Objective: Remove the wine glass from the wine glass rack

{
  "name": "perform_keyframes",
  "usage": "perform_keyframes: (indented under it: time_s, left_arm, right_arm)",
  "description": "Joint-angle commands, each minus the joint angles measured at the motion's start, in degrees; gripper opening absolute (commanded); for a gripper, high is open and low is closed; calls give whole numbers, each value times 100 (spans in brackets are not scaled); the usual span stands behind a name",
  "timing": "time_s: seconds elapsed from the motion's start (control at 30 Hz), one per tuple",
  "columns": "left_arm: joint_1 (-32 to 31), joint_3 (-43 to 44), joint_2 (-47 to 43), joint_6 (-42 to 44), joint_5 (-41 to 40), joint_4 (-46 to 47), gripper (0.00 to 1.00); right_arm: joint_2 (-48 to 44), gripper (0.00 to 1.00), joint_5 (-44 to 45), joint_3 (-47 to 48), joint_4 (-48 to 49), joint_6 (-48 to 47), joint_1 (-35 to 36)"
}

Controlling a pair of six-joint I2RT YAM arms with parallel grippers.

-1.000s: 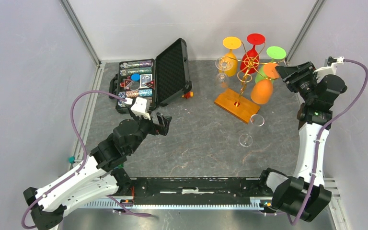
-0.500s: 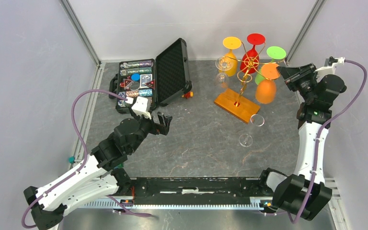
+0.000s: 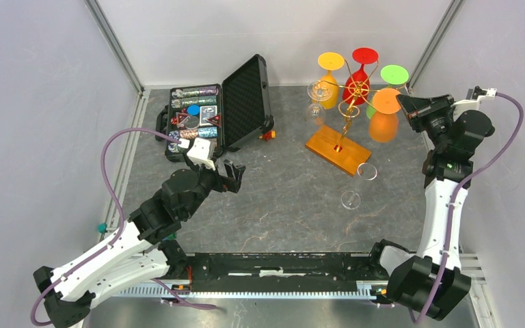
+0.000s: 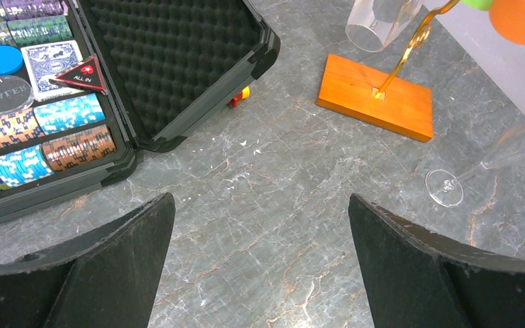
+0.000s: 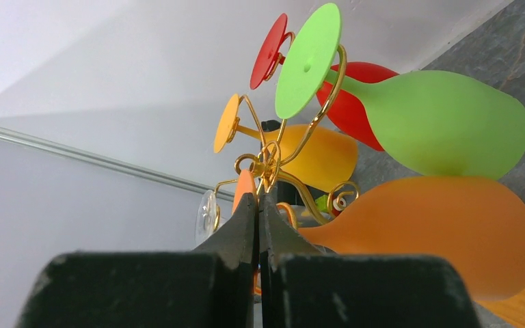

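Observation:
The wine glass rack (image 3: pixel 353 89) is a gold wire stand on an orange-brown wooden base (image 3: pixel 338 149), at the back right of the table. Upside-down glasses hang from its arms. My right gripper (image 3: pixel 404 103) is shut on the flat foot of the orange wine glass (image 3: pixel 383 127), whose bowl hangs to the right of the stand. In the right wrist view the jaws (image 5: pixel 258 195) are pressed together on the thin edge of that foot, with the orange bowl (image 5: pixel 437 232) just right of them. My left gripper (image 3: pixel 231 176) hovers open over the table's middle, with nothing between its fingers (image 4: pixel 130 253).
Green (image 3: pixel 394 74), red (image 3: pixel 364 56), yellow (image 3: pixel 330 61) and one clear glass (image 3: pixel 316 96) hang on the rack. Another clear glass (image 3: pixel 359 183) stands on the table in front of the wooden base. An open black case (image 3: pixel 246 102) of poker chips stands at the back left.
The right gripper has closed on the orange glass's foot. The glass has shifted right, away from the rack's stem. The left arm has not moved.

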Motion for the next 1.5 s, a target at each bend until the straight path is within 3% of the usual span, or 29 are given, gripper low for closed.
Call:
perform_keyframes:
  time_s: [0.0, 0.43, 0.8, 1.2, 1.47]
  left_arm:
    - [-13, 197, -73, 14, -98, 93, 100]
    - [-13, 186, -74, 6, -87, 119, 100]
    - [-13, 179, -57, 4, -108, 119, 100]
    - [-13, 204, -46, -10, -28, 93, 100]
    - [-13, 204, -55, -14, -28, 68, 100]
  right_arm:
    - [-357, 0, 208, 41, -128, 220, -12]
    - [-717, 0, -13, -183, -285, 462, 5]
    - [-282, 0, 151, -149, 587, 680, 319]
    - [38, 0, 1424, 401, 275, 646, 454]
    - [-412, 0, 2500, 333, -314, 593, 454]
